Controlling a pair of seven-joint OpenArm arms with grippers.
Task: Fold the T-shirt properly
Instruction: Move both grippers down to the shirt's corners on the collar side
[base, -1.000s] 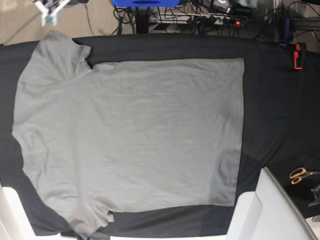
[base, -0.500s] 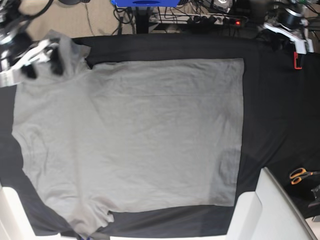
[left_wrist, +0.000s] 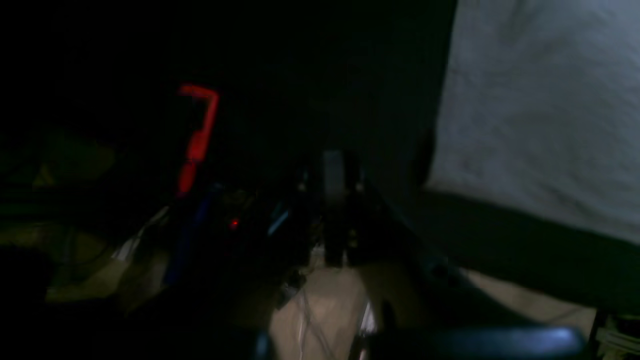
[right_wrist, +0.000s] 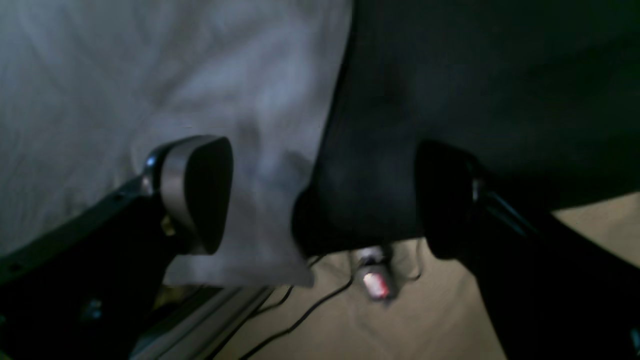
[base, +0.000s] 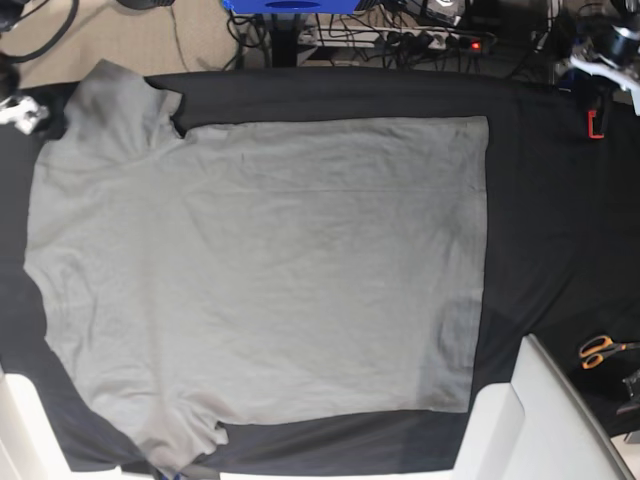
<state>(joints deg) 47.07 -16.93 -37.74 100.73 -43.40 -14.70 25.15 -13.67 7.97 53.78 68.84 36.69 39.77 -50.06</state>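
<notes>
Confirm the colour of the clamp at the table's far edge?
Red clamp; clearest in the left wrist view.

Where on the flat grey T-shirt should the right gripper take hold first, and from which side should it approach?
Probably the far sleeve, approached from the table's back edge. In the right wrist view the open right gripper straddles that sleeve's hem, which overhangs the black cloth there, so a finger can likely slide under the T-shirt.
</notes>
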